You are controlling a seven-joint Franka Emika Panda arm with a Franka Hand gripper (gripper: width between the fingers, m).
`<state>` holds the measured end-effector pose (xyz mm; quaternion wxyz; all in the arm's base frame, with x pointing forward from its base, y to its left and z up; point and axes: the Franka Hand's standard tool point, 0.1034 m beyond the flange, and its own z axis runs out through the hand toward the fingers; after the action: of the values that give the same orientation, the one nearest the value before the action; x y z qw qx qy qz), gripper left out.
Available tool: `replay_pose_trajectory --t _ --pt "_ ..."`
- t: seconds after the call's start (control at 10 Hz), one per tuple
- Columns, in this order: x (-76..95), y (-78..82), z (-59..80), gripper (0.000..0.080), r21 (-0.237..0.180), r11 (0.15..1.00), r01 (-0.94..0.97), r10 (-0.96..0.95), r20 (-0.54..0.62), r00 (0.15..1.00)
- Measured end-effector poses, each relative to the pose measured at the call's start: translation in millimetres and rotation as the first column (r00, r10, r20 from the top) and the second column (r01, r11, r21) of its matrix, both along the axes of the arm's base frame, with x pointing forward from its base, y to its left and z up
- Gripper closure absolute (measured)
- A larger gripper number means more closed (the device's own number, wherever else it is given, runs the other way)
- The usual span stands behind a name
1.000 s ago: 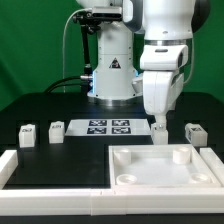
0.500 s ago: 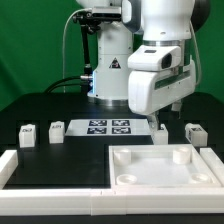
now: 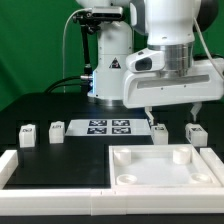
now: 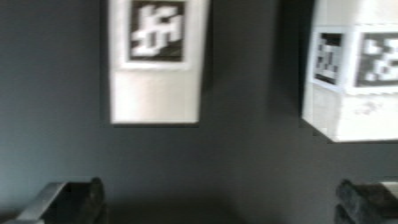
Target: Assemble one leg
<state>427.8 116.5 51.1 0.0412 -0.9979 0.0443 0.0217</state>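
Exterior view: your gripper [image 3: 172, 114] hangs with its fingers spread wide, holding nothing. You find the leg [image 3: 159, 131] standing on the table [image 3: 70, 110] at 3 o'clock of the marker board [image 3: 107, 126], with a second leg [image 3: 194, 132] at its own 3 o'clock (each near a fingertip). Wrist view: fingertips [image 4: 71, 200] apart, both tagged pieces ahead, neither between them
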Motion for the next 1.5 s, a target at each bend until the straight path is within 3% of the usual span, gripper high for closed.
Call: replay_pose_trajectory --t 0.1,0.4,0.7,1.1,1.2,1.3,1.5 --pt "-6.4 13.7 -2.6 0.0150 0.003 0.998 0.062 -0.062 -0.005 0.998" --pt "-18.3 47.3 -9.7 0.0150 0.013 1.000 -0.026 0.026 -0.010 1.000" --pt "-17.2 47.5 -10.4 0.0150 0.014 0.998 -0.065 0.066 -0.031 0.997" --pt "-24.8 39.9 -12.1 0.0150 0.022 0.994 -0.109 0.109 -0.406 0.908" --pt "-32.4 41.9 -12.2 0.0150 0.030 0.992 -0.120 0.118 -0.527 0.842" --pt "-26.9 46.5 -15.9 0.0150 0.040 0.992 -0.123 0.124 -0.569 0.813" --pt "-38.5 50.6 -15.8 0.0150 0.059 0.988 -0.140 0.138 -0.728 0.671"
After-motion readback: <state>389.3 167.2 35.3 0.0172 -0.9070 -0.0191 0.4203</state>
